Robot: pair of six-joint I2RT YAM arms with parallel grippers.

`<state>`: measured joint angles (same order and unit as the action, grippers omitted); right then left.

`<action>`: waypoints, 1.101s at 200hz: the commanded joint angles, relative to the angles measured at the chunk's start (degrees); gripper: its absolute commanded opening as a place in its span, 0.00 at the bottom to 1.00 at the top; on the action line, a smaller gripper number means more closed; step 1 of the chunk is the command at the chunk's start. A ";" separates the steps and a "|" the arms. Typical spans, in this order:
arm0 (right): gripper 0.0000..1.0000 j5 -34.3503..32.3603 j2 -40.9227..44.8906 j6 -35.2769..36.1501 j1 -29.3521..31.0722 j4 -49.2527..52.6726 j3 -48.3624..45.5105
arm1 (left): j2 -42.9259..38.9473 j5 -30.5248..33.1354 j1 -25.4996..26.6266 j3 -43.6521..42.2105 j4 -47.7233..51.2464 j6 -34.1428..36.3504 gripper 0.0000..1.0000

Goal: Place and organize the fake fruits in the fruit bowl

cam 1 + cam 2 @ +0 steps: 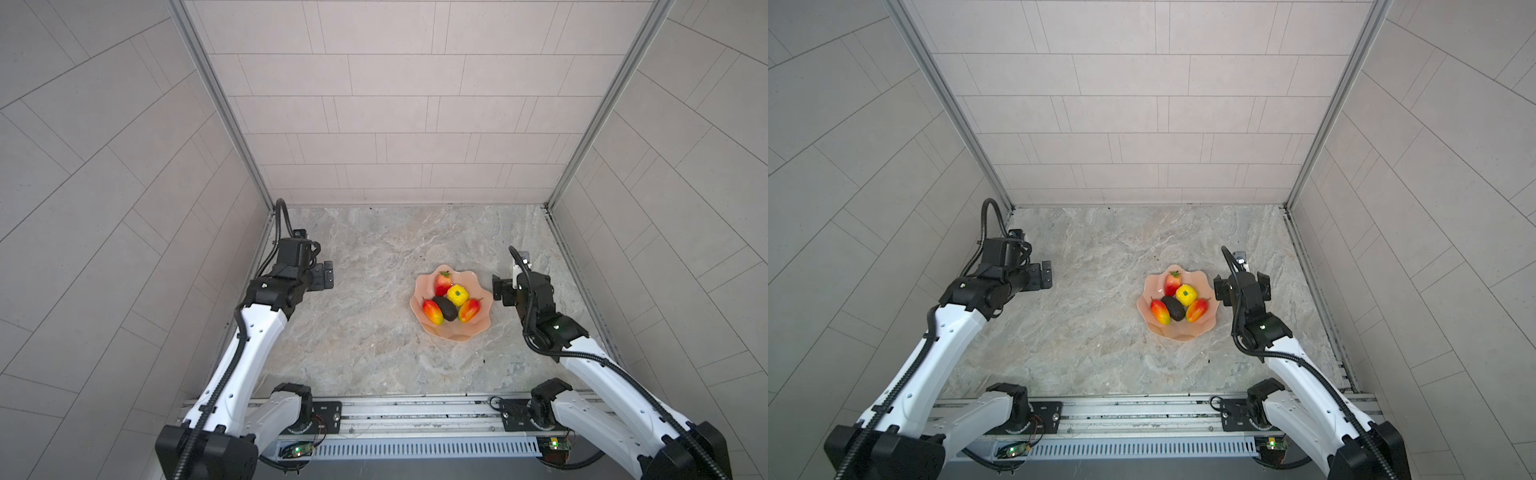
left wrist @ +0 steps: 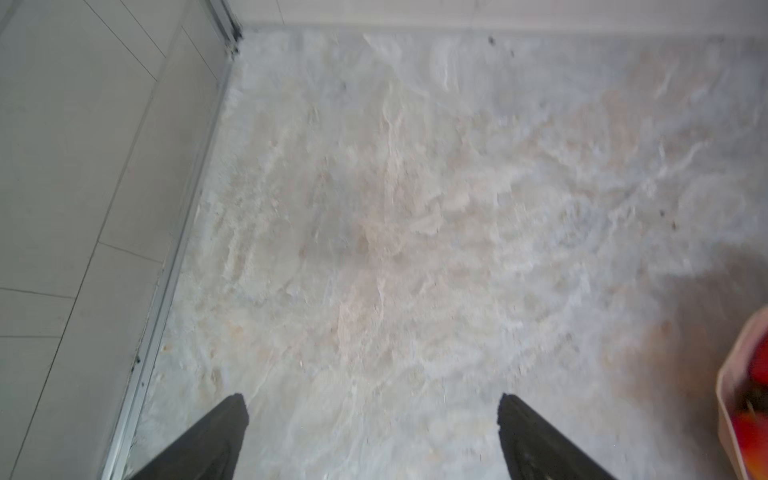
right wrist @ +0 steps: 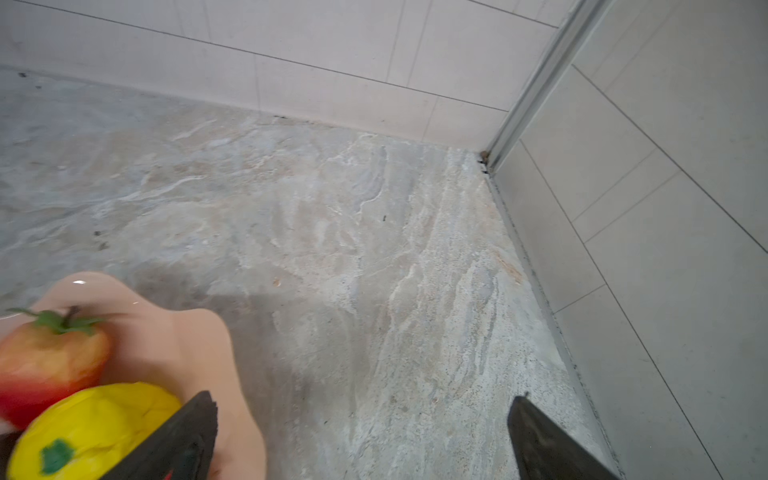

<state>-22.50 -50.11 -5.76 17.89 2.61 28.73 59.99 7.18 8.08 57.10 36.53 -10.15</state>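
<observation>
Five small plastic fruits [image 1: 444, 308] sit in the glossy peach-pink scalloped bowl [image 1: 451, 336]. Left gripper [image 2: 374, 436] and right gripper [image 3: 361, 436] gape wide, empty; placing looks done, next just backing clear.

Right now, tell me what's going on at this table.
Everything is in the fruit bowl: strawberry, yellow fruit, avocado and two mangoes. Neither arm holds anything. The right gripper hangs open just beside the bowl's rim; the left gripper is open too, well off to the left above the table. The placing looks done.
</observation>
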 commanded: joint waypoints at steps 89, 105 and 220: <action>1.00 -1.12 -27.18 5.26 -7.55 -38.81 -5.35 | 16.78 16.82 -2.46 -29.95 -61.98 2.39 1.00; 1.00 0.76 -32.59 5.62 -9.11 -43.80 -4.82 | 20.92 16.17 -2.53 -26.98 -63.15 4.53 1.00; 1.00 5.80 -36.47 1.95 -13.70 -44.32 -4.01 | 27.82 7.59 -4.91 -30.91 -77.23 7.43 1.00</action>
<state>-16.88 -86.74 -3.38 4.21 -40.23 24.27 88.16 15.11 2.81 26.98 -37.93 -3.49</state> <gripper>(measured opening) 0.995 0.996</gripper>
